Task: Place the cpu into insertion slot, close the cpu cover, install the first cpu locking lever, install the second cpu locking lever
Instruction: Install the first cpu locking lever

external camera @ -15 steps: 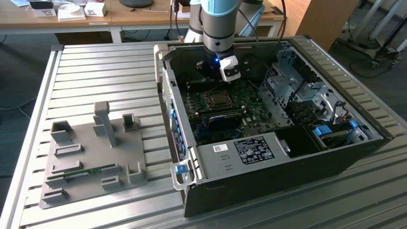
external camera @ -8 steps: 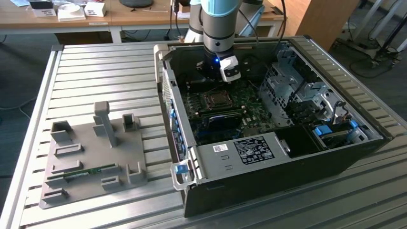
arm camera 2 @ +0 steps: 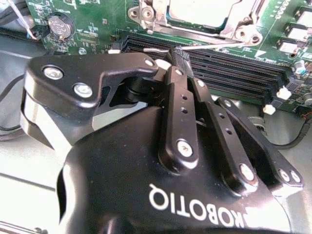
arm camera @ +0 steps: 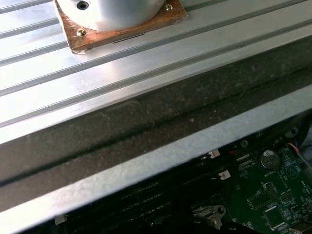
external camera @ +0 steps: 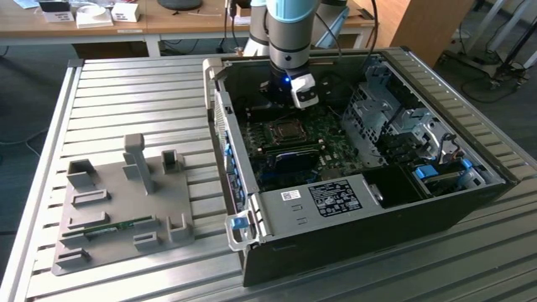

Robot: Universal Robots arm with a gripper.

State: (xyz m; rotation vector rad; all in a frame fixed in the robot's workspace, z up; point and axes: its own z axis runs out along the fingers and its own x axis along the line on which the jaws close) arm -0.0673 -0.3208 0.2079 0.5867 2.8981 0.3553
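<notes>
The cpu lies with its dull silver top up in the insertion slot of the green motherboard. The silvery cpu cover lies flat around it. A thin metal locking lever runs along the socket's edge, just before the black memory slots. My gripper is shut, and its tips rest against this lever near its hooked end. In the exterior view my gripper hangs inside the open case, just behind the socket.
A silvery-grey box with a white label and a metal drive cage crowd the case. The case wall stands close by. A grey fixture plate with a green memory stick lies at the exterior view's left.
</notes>
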